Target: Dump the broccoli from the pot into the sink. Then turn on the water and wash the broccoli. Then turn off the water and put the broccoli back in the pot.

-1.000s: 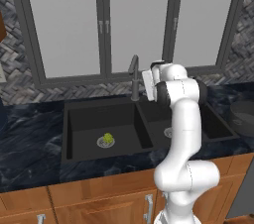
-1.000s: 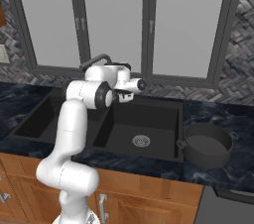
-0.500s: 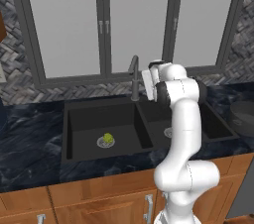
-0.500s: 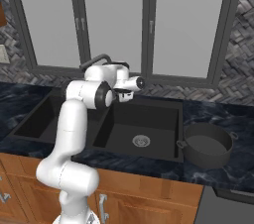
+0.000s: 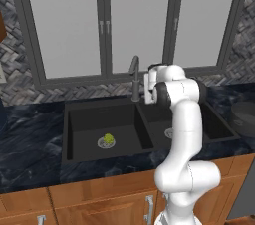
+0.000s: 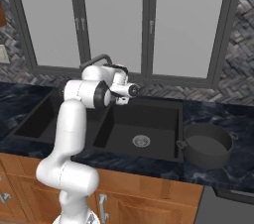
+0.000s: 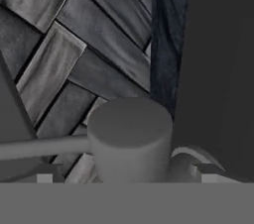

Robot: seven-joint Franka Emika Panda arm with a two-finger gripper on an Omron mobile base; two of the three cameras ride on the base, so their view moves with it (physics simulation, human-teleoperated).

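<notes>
The broccoli (image 5: 107,139), a small yellow-green lump, lies on the drain of the left basin of the black sink (image 5: 79,119). The dark grey pot (image 6: 208,143) stands upright on the counter right of the sink (image 6: 163,114); its inside looks bare. My gripper (image 5: 147,86) hovers at the back of the sink, just right of the grey gooseneck faucet (image 5: 134,76). In the hand view the gripper (image 7: 126,175) is open, and the faucet's round base (image 7: 130,139) sits between its fingertips (image 7: 45,174), with a lever (image 7: 39,146) reaching left. I see no water running.
A dark marble counter (image 5: 30,144) surrounds the sink, with a herringbone tile backsplash (image 5: 74,89) and tall windows behind. The right basin's silver drain (image 6: 141,140) is bare. Wooden cabinet fronts (image 5: 99,204) run below the counter edge.
</notes>
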